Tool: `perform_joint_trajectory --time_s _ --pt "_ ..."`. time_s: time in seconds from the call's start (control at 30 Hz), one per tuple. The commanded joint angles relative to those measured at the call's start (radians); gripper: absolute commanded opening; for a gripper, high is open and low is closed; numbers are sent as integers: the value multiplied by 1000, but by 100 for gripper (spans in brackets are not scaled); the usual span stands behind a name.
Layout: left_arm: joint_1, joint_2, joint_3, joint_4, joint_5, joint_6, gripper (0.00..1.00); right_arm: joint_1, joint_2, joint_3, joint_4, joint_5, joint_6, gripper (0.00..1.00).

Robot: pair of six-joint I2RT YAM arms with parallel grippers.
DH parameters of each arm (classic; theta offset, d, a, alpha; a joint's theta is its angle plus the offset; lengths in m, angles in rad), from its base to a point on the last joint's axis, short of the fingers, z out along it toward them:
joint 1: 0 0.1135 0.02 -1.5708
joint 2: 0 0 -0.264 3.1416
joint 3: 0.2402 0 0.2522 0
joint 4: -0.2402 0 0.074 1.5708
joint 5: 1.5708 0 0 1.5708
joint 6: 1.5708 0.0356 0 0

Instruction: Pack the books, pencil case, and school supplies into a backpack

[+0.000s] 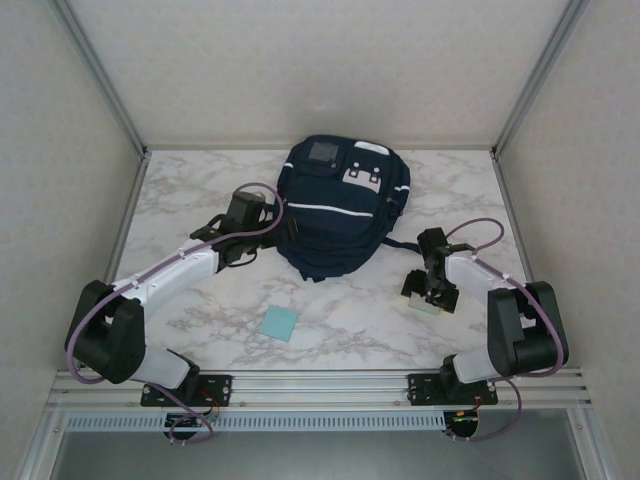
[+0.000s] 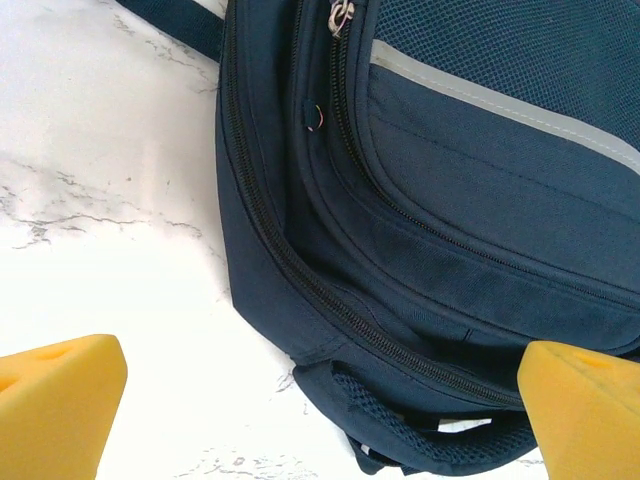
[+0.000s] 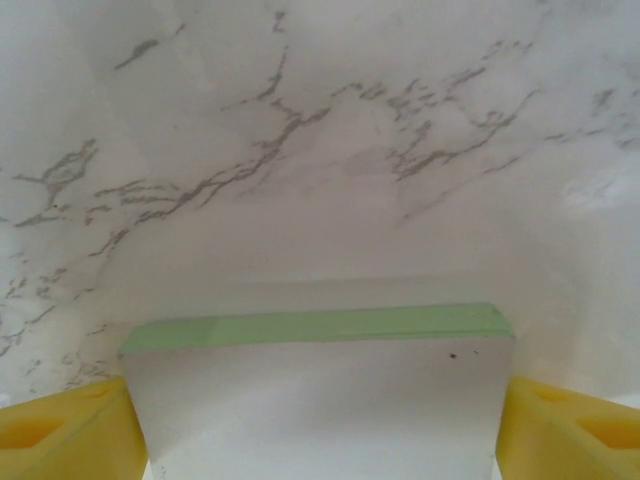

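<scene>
The navy backpack lies flat at the back middle of the table with its zips closed. My left gripper is open at its left side, and the backpack's lower corner lies between the yellow fingers. A light-blue square pad lies flat near the front. On the right, my right gripper points down over a small white pad with a green edge. Its fingers press against both sides of that pad. The books and the pencil case are out of view.
The marble table is fenced by pale side walls and a back wall. A metal rail runs along the near edge, where both arm bases are bolted. A dark strap of the backpack trails onto the table at its far left.
</scene>
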Motion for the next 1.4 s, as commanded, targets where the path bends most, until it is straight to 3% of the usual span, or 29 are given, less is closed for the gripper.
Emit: perform_joint_trajectory --time_s 0.0,0.1,0.33,0.63,0.7,0.87,1.07,1.37 --pt "-6 -7 26 -23 -24 17 100 8 -5 -27 1 6 2 70" --pt "-7 -7 26 -25 -24 17 100 7 -11 -27 8 -5 5 64" --pt "-6 6 57 -54 -39 89 100 8 -65 28 -59 -1 4 67" --pt "-54 142 230 -113 51 498 97 -8 -112 188 -145 -11 -9 70" --pt "-70 193 286 -142 119 581 90 -14 -114 206 -144 -27 -9 70" --pt "-126 314 416 -182 143 751 84 -33 -136 198 -119 -85 14 70" --pt "-174 432 560 -249 173 888 82 -51 -180 168 -102 -100 35 70" --pt "-191 577 666 -322 153 968 82 -86 -229 114 -64 -133 51 70"
